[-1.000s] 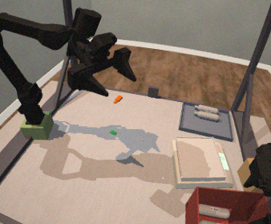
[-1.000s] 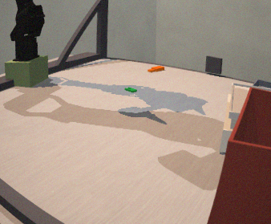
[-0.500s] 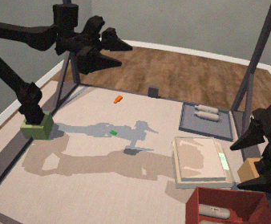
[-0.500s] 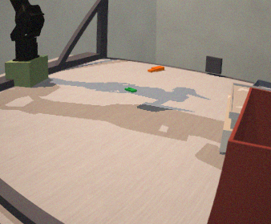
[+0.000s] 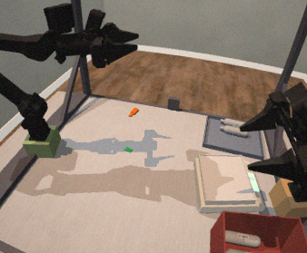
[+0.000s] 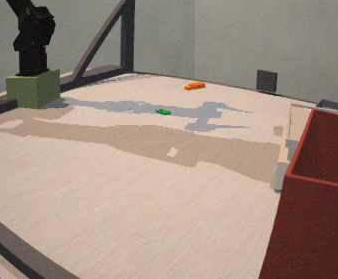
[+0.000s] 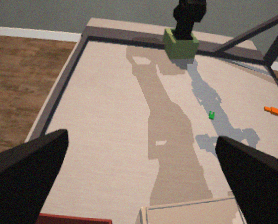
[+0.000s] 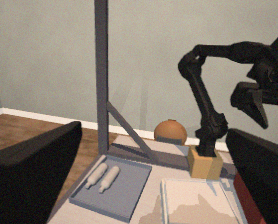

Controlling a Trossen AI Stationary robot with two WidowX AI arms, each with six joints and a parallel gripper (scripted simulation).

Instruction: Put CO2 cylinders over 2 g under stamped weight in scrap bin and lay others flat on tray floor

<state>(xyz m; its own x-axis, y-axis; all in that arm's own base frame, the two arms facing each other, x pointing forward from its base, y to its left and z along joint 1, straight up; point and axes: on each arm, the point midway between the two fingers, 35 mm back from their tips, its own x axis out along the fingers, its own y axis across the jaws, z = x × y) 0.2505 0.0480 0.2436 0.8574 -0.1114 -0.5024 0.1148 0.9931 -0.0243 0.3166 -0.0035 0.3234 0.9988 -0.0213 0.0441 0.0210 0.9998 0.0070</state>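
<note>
Two pale CO2 cylinders (image 5: 234, 131) (image 8: 110, 178) lie flat side by side on the blue-grey tray (image 5: 250, 147) (image 8: 125, 201). In the red scrap bin (image 5: 216, 238) (image 6: 323, 221) (image 7: 75, 220) (image 8: 244, 192), one cylinder (image 5: 242, 238) lies with a label too small to read; a sliver of a second shows at the picture's edge. The scale (image 5: 225, 180) (image 6: 280, 176) (image 7: 190, 212) (image 8: 190, 205) carries no cylinder; its display is unreadable. My left gripper (image 5: 245, 148) (image 7: 144, 140) is open and empty, raised near the scale and tray. My right gripper (image 5: 137, 42) (image 8: 155, 131) is open and empty, high over the table's far side.
An orange piece (image 5: 133, 112) (image 6: 195, 86) (image 7: 271, 110) and a small green piece (image 5: 128, 150) (image 6: 163, 112) (image 7: 211, 115) lie on the table, away from the scale. A dark block (image 5: 173, 103) (image 6: 266, 81) stands at the table edge. Frame posts rise at the corners.
</note>
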